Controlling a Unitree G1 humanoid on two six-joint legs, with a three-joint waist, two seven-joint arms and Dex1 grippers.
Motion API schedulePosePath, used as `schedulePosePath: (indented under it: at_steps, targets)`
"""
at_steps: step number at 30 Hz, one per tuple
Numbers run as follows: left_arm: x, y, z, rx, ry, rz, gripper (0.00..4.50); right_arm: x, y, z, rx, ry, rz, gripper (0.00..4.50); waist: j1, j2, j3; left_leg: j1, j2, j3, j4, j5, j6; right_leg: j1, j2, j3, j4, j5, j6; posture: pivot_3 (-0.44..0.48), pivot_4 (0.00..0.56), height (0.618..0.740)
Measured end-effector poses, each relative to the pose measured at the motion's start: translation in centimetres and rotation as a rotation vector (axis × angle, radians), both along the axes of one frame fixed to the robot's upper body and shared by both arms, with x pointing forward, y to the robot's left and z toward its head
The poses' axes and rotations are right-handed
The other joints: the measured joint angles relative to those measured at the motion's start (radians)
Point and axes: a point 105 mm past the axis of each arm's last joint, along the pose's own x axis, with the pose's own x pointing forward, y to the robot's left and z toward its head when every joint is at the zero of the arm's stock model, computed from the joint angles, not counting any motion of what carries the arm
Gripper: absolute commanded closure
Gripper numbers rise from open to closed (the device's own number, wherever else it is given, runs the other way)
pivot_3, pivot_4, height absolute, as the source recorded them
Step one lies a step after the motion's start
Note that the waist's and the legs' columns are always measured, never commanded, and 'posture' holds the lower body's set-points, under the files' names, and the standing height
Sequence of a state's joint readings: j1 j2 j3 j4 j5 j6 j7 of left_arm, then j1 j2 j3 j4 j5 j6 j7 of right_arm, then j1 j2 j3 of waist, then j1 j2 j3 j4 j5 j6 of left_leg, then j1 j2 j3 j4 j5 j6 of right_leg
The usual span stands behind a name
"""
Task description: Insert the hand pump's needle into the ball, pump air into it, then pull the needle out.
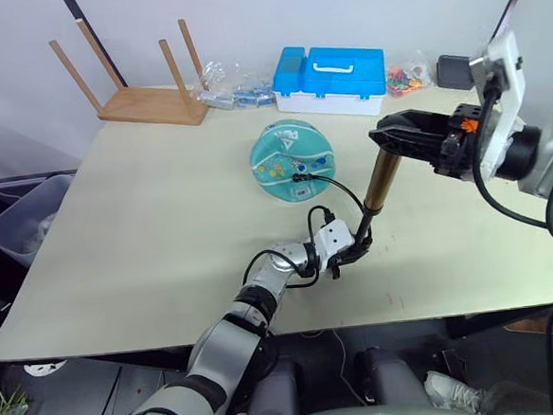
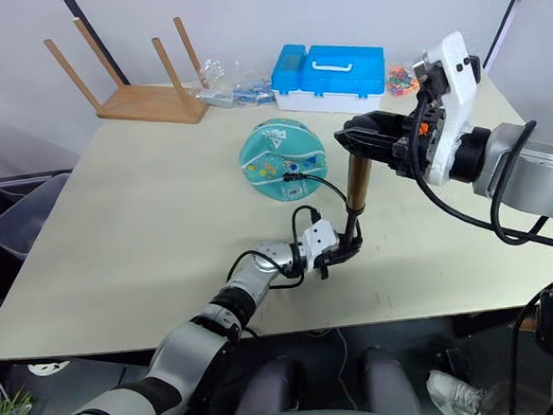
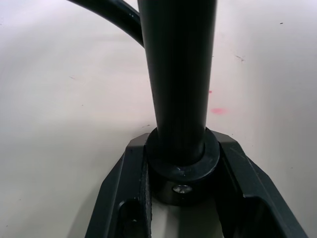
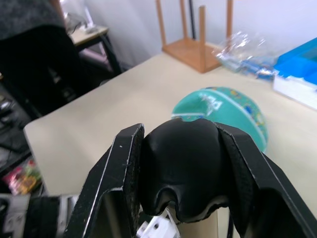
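hand pump (image 1: pixel 381 181) upright, both pincers gripping

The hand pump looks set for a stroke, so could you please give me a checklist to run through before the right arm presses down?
1. Left gripper clamped on the hand pump base: ok; its fingers flank the black foot.
2. Right gripper shut on the handle: ok.
3. Hose runs from the pump's base to the ball: ok.
4. Needle fully seated in the valve: cannot tell.
5. Barrel upright: not ok; it leans slightly.
6. Ball resting on the table, free of the blue box: ok.
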State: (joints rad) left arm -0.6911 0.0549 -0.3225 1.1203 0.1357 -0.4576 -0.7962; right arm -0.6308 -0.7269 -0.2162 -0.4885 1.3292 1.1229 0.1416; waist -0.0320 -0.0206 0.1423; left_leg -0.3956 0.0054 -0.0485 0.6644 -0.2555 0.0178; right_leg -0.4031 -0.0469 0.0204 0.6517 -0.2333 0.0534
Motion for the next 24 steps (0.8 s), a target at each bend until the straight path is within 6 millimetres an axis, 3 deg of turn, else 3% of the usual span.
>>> schedulePosePath:
  at_steps: [6,10,14,19,24]
  targets:
    - [0.0,0.2,-0.4,0.007,0.018,0.021,3.41,0.9,0.8,-5.2,-0.004,0.056,-0.003,2.86,-0.003,-0.005,-0.012,0.010,0.002,-0.001,-0.006,0.000,0.000,0.010,0.001,-0.002,-0.009,-0.003,0.003,0.000,0.150,0.740]
    - [-0.1,0.5,-1.0,0.013,0.043,0.038,3.41,1.5,2.2,-10.0,-0.016,0.077,0.009,2.86,-0.004,-0.010,-0.023,0.023,0.003,-0.001,-0.015,0.000,0.000,0.021,0.001,-0.004,-0.012,-0.007,0.000,0.000,0.150,0.740]
    - [-0.2,0.7,-1.2,0.014,0.056,0.049,3.41,1.7,2.9,-12.9,-0.046,0.090,0.016,2.86,-0.005,-0.012,-0.026,0.031,0.005,-0.001,-0.019,0.000,0.000,0.025,0.001,-0.005,-0.012,-0.010,-0.005,0.000,0.150,0.740]
    - [-0.2,0.8,-1.5,0.017,0.070,0.057,3.41,1.9,3.2,-13.3,-0.034,0.055,0.030,2.86,-0.005,-0.015,-0.032,0.035,0.005,-0.002,-0.023,0.000,0.000,0.027,0.001,-0.006,-0.012,-0.011,-0.005,0.000,0.150,0.740]
    - [-0.1,0.6,-1.1,0.012,0.056,0.049,3.41,2.2,1.9,-12.0,-0.045,0.069,0.026,2.86,-0.003,-0.009,-0.025,0.032,0.005,-0.002,-0.023,0.000,-0.001,0.026,0.000,-0.006,-0.012,-0.011,-0.004,0.000,0.150,0.740]
